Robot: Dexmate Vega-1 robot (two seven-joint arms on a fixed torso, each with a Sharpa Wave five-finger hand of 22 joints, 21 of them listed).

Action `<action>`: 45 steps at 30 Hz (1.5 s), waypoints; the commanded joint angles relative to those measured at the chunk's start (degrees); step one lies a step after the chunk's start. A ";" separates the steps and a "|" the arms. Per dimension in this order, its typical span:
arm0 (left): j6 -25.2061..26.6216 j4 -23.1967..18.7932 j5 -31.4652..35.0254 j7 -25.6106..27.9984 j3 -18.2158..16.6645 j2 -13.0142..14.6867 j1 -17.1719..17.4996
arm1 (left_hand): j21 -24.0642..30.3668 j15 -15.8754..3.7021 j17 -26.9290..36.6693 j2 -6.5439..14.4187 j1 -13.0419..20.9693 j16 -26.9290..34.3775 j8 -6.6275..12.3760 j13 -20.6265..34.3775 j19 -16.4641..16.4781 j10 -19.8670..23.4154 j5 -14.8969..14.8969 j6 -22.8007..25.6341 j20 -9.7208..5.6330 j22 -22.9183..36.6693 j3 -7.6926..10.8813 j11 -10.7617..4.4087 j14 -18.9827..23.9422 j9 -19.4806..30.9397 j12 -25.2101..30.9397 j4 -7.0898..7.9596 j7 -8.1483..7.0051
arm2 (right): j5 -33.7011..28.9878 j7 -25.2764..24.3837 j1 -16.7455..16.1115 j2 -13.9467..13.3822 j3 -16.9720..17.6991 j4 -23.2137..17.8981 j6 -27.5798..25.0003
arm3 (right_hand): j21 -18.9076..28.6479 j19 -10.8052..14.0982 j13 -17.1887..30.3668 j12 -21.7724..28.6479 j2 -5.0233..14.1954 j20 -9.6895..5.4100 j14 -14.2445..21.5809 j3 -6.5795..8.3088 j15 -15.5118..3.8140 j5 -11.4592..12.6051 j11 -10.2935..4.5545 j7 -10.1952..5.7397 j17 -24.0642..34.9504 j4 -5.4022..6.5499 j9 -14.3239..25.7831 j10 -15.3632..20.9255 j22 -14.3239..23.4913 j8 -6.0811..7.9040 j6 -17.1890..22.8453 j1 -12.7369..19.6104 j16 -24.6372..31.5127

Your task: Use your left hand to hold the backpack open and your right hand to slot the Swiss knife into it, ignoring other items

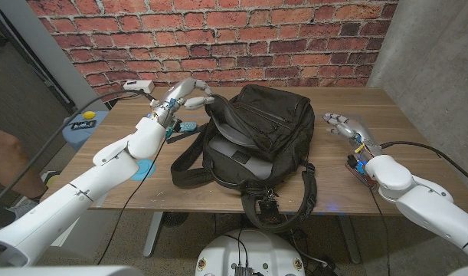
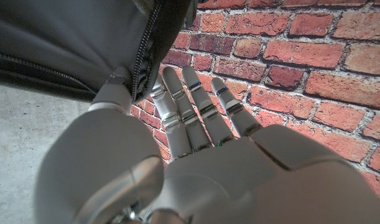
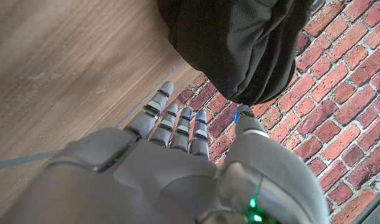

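Black nylon makes up the backpack [image 1: 253, 149], which lies on its back in the middle of the wooden table [image 1: 371, 103], its bottom end toward the brick wall [image 1: 218, 38] and its padded straps [image 1: 306, 195] trailing toward the near edge, one curling out at the robot's left. Along the top a zipper runs open, and the upper flap is lifted so that the mouth gapes on the left side. In the left wrist view the zip teeth and the grey fabric of the bag [image 2: 71, 43] lie right against the thumb. The left hand [image 1: 180, 100] is at that opening, thumb and fingers pinching the raised rim of the flap, the other fingers [image 2: 190, 106] reaching out straight and close together toward the wall. The right hand [image 1: 347, 126] is just beside the bag's right side, not touching it, above the tabletop with fingers [image 3: 177, 124] spread and nothing in them; the right wrist view shows the bag's rounded black corner [image 3: 239, 43] just beyond the fingertips. Behind the left wrist a small blue object [image 1: 184, 126] lies on the table, too hidden to identify.
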 commanded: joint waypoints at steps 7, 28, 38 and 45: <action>-2.37 2.52 1.22 -4.99 5.92 -1.79 -8.82 | 0.25 0.33 0.52 5.40 5.55 -0.01 0.25 0.57 -0.61 0.06 0.42 -0.25 0.05 0.10 0.21 0.08 -0.28 -0.20 0.31 0.12 0.29 | -0.55 0.51 -1.50 1.05 0.59 -0.15 1.57 | 0.20 0.14 0.06 0.05 0.01 -0.90 0.17 -0.08 -0.31 0.32 0.12 0.15 0.20 -0.19 0.08 -0.22 0.20 -0.31 0.35 0.54 0.13; -0.68 4.61 -2.15 -4.75 5.44 -3.98 -10.20 | 0.37 0.41 0.76 5.21 5.54 -0.19 0.49 0.72 -0.74 0.21 0.51 -0.36 -0.03 0.16 0.24 0.07 -0.11 -0.22 0.25 0.21 0.32 | -4.44 -3.00 -4.07 -3.15 2.50 -8.64 -11.40 | 0.21 0.32 0.07 0.30 -0.60 -0.17 0.60 -0.15 0.27 0.32 0.46 0.47 0.09 -0.55 0.07 0.46 0.19 -0.22 0.69 1.16 0.19; 2.23 4.59 -4.95 -3.93 4.98 -5.07 -10.27 | 0.36 0.59 0.78 5.24 5.59 -0.33 0.64 0.93 -0.96 0.00 0.62 -0.36 0.11 0.19 0.39 0.19 0.04 -0.18 0.21 0.23 0.42 | -5.25 -3.12 -5.41 -4.33 4.05 -11.51 -16.01 | 0.21 0.40 0.08 0.31 -0.86 -0.12 0.70 -0.17 0.27 0.31 0.44 0.42 0.03 -0.70 0.06 0.54 0.19 -0.21 0.76 1.49 0.16; 3.84 4.99 -6.32 -4.91 5.69 -5.47 -11.94 | 0.29 0.68 0.87 5.20 5.65 -0.35 0.80 1.02 -1.27 0.29 0.70 -0.45 0.21 0.20 0.42 0.44 0.11 -0.01 0.32 0.20 0.62 | -5.96 -3.02 -6.32 -5.26 4.94 -13.67 -19.40 | 0.21 0.46 0.08 0.37 -0.94 -0.20 0.84 -0.14 0.21 0.32 0.25 0.54 0.01 -0.78 0.06 0.75 0.19 -0.14 0.97 1.77 0.18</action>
